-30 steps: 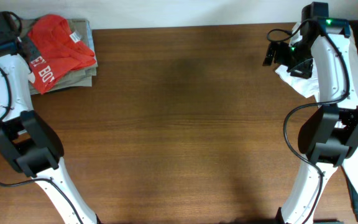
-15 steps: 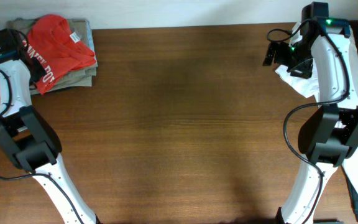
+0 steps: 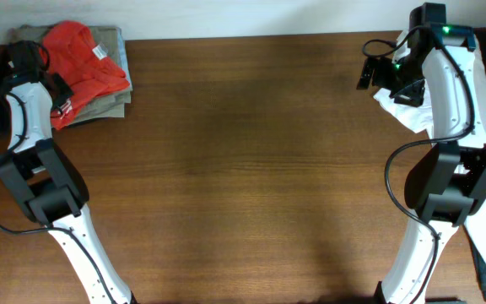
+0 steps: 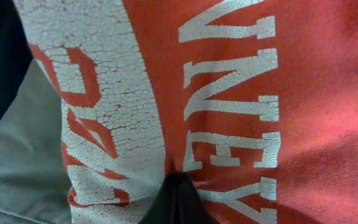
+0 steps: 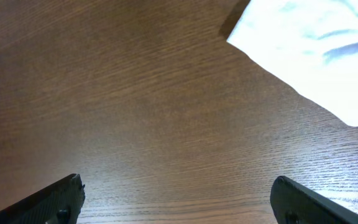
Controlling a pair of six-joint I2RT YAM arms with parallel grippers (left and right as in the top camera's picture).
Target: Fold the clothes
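Red-orange T-shirt (image 3: 87, 59) crumpled atop khaki folded pile (image 3: 112, 97), far-left corner of table (image 3: 251, 169). Left gripper (image 4: 176, 198) pressed into lettered cloth; only dark tip shows, jaws closed. Fabric soft, light, limp, likely to bunch and drag; take hem or shoulder edge. Right gripper (image 5: 179, 193) spread wide, empty, beside white garment (image 5: 316, 56).

The T-shirt (image 4: 316, 93) is soft, matt cloth, its white lettering (image 4: 104, 93) cracked and rough. The bench (image 5: 135, 112) is grained wood with a faint sheen. The white garment (image 5: 316, 43) is smooth cloth.
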